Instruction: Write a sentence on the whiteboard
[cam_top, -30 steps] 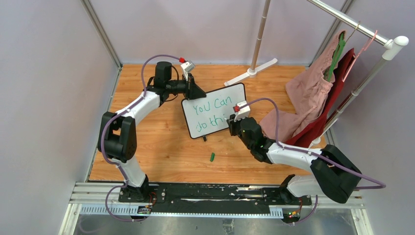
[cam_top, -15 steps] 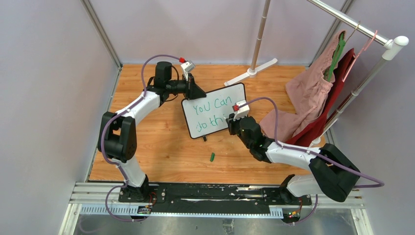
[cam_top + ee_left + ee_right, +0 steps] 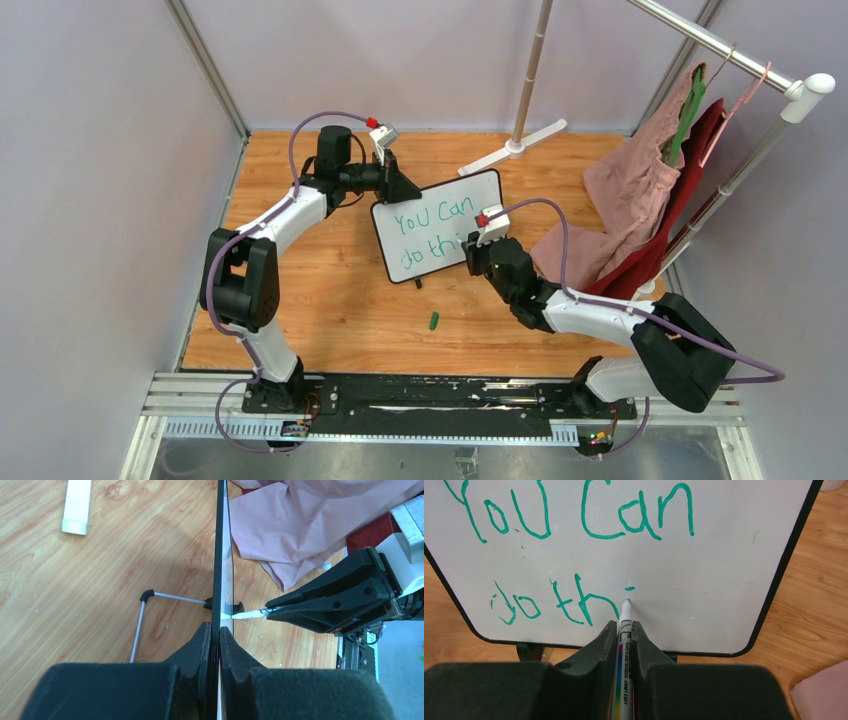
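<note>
**Whiteboard** (image 3: 729,555): upright on its feet, face straight ahead of the right gripper (image 3: 623,626), top edge pinched between the shut jaws of the left gripper (image 3: 215,630).

**Sentence** (image 3: 569,555): green, two lines. "You can" is complete. Below it stand "do th" and an i-dot just above the pen tip.

**Marker** (image 3: 626,611): clamped lengthwise in the narrow-set right fingers, tip touching the board under the dot.

**Step**: judged mid-word, at the "i" of "this". The next move likely calls for a short downstroke, then an "s" to the right of the tip, with light pressure while the left grip steadies the board.

**Cap** (image 3: 434,321): green, on the table (image 3: 330,300), down-left of the right gripper.

**Change**: the right wrist has barely moved. The board and left arm are unmoved.
</note>
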{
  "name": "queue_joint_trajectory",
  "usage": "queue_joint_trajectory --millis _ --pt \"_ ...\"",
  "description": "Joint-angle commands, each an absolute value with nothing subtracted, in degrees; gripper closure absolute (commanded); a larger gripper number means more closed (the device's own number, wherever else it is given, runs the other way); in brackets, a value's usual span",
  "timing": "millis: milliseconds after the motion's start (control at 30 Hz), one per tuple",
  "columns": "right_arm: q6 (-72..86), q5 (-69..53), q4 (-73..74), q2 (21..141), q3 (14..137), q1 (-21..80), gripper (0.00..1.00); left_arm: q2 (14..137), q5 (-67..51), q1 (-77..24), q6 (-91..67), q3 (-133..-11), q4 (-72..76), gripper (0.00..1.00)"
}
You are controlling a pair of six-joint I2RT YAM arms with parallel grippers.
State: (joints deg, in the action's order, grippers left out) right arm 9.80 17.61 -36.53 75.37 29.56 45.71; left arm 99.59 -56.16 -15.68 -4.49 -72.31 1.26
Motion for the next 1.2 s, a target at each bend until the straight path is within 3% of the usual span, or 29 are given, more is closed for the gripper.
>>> queue_joint_trajectory --millis 0,767,1167 --pt "11.3 18.6 -36.2 75.4 28.7 45.1 1.0 101.0 -54.5 -18.0 -3.2 -71.3 -4.5 1.0" --pt "12.8 18.2 -34.6 74.1 26.4 45.4 1.0 101.0 -54.4 -18.0 -3.2 -71.3 -4.6 1.0" --pt "12.4 18.6 -34.7 64.4 27.4 45.5 1.0 101.3 -54.2 -18.0 -3.2 -71.4 -4.7 1.0"
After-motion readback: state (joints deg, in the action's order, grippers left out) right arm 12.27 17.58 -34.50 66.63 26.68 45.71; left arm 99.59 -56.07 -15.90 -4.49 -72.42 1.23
